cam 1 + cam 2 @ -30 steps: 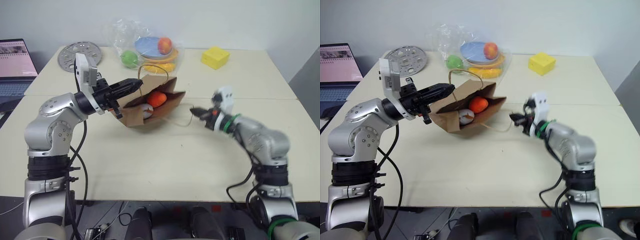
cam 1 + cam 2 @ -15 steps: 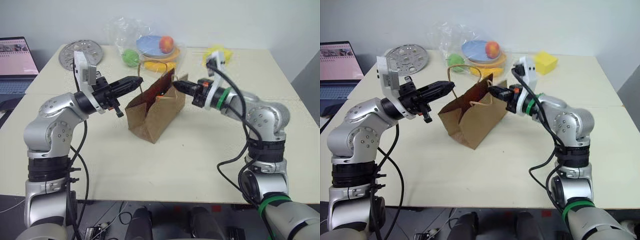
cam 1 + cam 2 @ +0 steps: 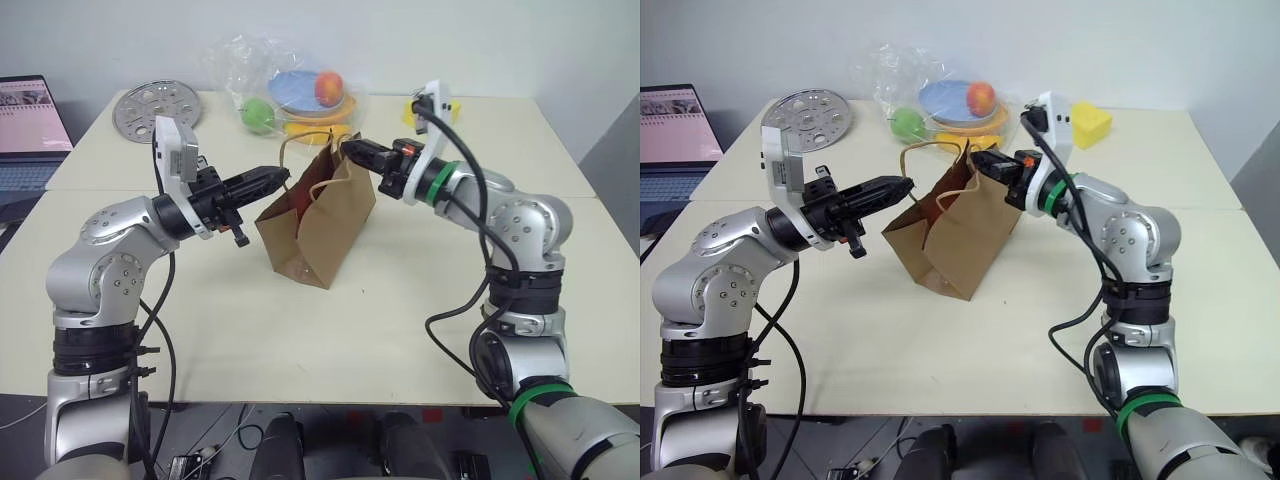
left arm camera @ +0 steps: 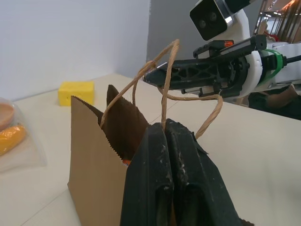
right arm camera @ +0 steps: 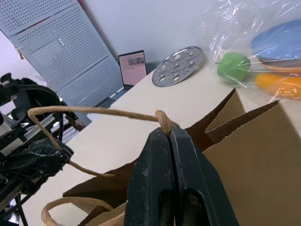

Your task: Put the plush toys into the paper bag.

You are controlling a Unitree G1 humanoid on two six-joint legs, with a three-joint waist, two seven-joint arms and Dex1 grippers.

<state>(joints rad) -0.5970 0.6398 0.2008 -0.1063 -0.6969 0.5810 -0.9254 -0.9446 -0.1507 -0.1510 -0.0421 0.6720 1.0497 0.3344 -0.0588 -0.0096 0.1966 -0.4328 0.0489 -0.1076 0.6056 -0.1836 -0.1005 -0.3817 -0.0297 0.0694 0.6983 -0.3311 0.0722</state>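
From the head views, the paper bag (image 3: 318, 222) stands upright on the desk (image 3: 400, 320) between both arms. In the left wrist view, the left tool (image 4: 165, 129) pinches one cord handle (image 4: 167, 70). In the right wrist view, the right tool (image 5: 168, 134) pinches the other handle (image 5: 94, 111).

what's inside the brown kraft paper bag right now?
Little shows. Through the brown kraft paper bag's open mouth, the left wrist view catches only a sliver of orange against the dark inner wall. The bag's walls cover everything else, so its contents cannot be confirmed.
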